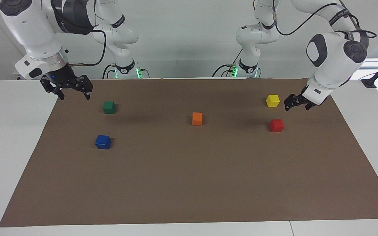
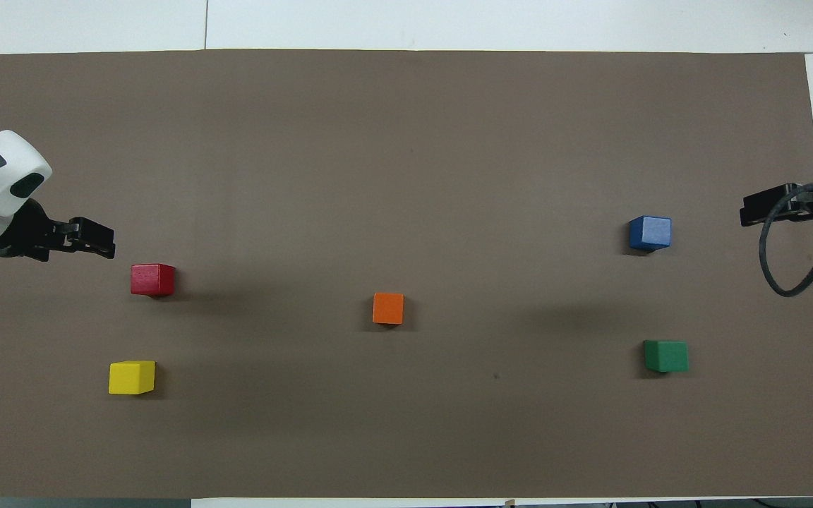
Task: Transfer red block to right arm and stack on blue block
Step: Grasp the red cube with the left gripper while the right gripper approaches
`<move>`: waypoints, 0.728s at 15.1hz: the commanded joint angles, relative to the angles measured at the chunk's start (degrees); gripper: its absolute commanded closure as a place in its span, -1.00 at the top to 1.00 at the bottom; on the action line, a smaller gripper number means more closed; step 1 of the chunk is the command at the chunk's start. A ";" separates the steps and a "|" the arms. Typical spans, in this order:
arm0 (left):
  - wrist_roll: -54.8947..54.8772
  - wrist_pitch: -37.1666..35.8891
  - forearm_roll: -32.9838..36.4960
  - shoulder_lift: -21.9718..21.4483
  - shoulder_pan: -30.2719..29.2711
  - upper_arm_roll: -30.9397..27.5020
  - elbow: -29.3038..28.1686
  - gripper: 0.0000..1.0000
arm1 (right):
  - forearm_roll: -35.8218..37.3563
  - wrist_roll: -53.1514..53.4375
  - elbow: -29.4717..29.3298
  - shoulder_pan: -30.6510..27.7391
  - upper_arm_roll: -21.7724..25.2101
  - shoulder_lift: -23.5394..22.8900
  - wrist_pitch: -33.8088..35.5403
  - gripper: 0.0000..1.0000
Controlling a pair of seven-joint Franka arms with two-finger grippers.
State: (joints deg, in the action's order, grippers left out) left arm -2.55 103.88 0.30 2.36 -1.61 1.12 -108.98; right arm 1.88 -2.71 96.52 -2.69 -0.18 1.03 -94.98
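Observation:
The red block (image 1: 276, 125) sits on the brown mat toward the left arm's end; it also shows in the overhead view (image 2: 152, 279). The blue block (image 1: 103, 142) sits toward the right arm's end, also seen from overhead (image 2: 650, 233). My left gripper (image 1: 296, 107) is open and empty, in the air over the mat near the red block, a little to the side of it; overhead it (image 2: 99, 244) is just short of the red block. My right gripper (image 1: 74, 94) is open and waits over the mat's edge near the green block; overhead it (image 2: 752, 210) is at the mat's end.
A yellow block (image 1: 272, 100) lies nearer to the robots than the red block. An orange block (image 1: 197, 118) sits mid-mat. A green block (image 1: 109, 107) lies nearer to the robots than the blue block. The brown mat (image 1: 189, 183) covers most of the white table.

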 commanded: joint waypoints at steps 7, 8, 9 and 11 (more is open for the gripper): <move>2.37 23.02 -0.74 -2.62 1.43 -1.03 -20.03 1.00 | -15.92 -7.66 4.64 0.14 -0.61 0.20 -4.25 1.00; 2.90 24.43 -0.74 -2.53 1.43 -1.03 -21.08 1.00 | -17.59 -8.09 4.64 0.31 -0.70 0.03 -4.16 1.00; 3.42 25.40 -0.74 -2.45 1.43 -1.03 -21.70 1.00 | -20.13 -9.75 4.99 0.23 -0.70 -0.32 -3.90 1.00; 3.96 27.07 -0.74 -2.01 1.60 -0.94 -22.58 1.00 | -26.02 -15.89 6.83 -0.99 -0.61 -0.76 -3.37 1.00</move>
State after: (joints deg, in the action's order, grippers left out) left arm 0.30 128.07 0.24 2.10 -1.17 1.02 -128.71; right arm -19.07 -12.81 100.93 -2.23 -0.59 0.27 -97.98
